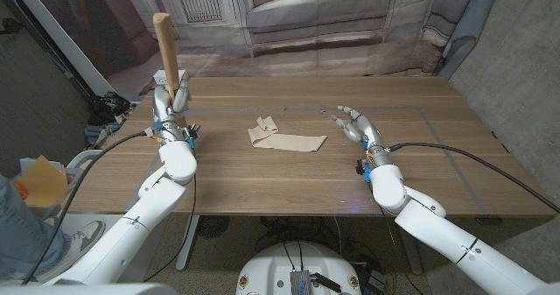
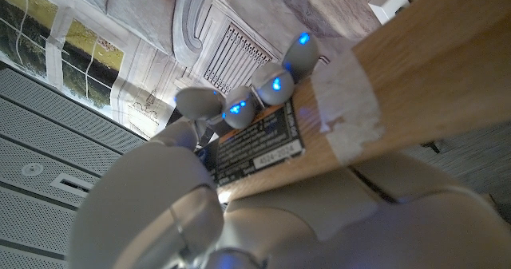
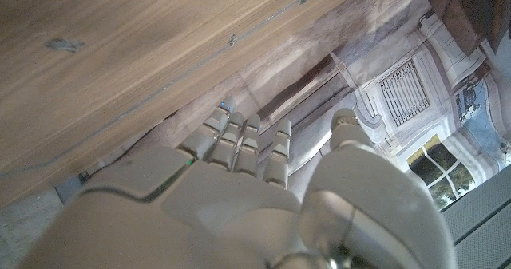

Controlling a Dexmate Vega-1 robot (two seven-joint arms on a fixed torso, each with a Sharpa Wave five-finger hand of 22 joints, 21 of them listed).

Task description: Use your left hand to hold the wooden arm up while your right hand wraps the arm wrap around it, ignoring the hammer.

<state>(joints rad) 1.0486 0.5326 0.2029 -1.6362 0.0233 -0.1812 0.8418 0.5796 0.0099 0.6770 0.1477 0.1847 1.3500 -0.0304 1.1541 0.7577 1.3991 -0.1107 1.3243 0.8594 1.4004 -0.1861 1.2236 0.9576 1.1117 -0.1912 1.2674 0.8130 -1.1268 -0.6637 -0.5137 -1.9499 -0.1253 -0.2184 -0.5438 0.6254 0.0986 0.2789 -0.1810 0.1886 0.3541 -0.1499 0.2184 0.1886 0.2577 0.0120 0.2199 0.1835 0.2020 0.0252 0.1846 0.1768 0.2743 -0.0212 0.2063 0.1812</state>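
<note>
Reaching in from the near corners, both arms stretch over the table (image 1: 262,190). The right hand (image 1: 357,124) hovers at the right side of the table, empty, with its fingers (image 3: 239,145) spread loosely and pointing away from the robot; the right wrist view shows them extended side by side above the wood. The wrap (image 1: 284,138), a beige strip with one folded end, lies flat near the middle of the table, just left of that hand and apart from it. Farther back on the left, the left hand (image 1: 171,102) grips the wooden arm (image 1: 166,45) and holds it upright near the far left edge. In the left wrist view its fingertips (image 2: 275,85) curl round the wood beside a black label (image 2: 259,145) and a band of white tape (image 2: 347,101).
</note>
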